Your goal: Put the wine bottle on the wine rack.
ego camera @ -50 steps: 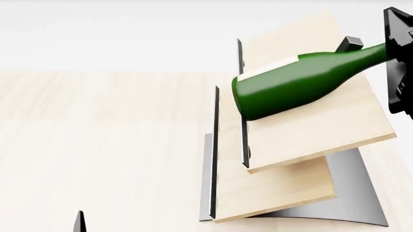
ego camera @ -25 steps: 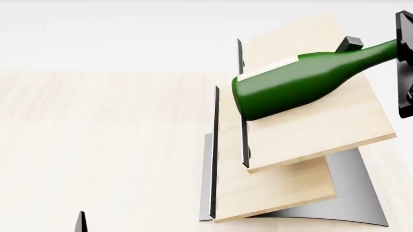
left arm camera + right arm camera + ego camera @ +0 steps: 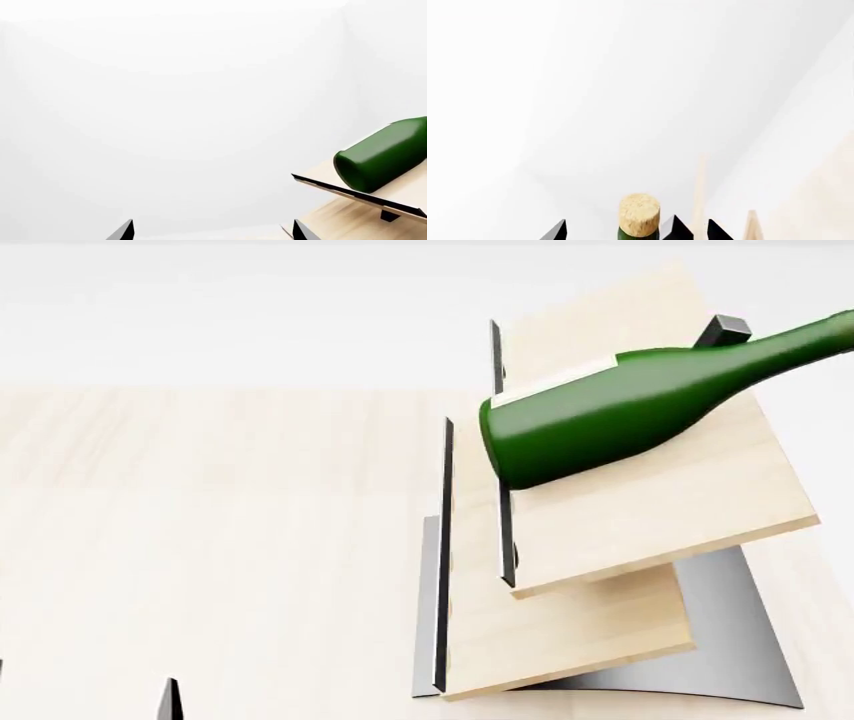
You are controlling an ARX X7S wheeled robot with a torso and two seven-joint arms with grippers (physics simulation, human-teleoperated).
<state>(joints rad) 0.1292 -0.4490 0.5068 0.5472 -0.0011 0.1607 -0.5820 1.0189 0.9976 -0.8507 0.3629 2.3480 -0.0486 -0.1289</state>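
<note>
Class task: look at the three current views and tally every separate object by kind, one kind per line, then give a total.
wine bottle: 1
wine rack: 1
table: 1
pincer: 2, left pincer and right pincer
Total: 5

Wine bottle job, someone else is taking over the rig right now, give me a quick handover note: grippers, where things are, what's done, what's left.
Right gripper: open, fingertips either side of the cork, not clamped; out of the head view's frame.
Left gripper: open and empty, low beside the rack.
Wine bottle: lying on its side on the top slanted panel of the wine rack, base towards the panel's dark metal edge, neck pointing off towards the right arm.
Done: bottle appears placed and released.
Left: probably just draw the right gripper clear of the cork without nudging it, and check the bottle sits steady.
</note>
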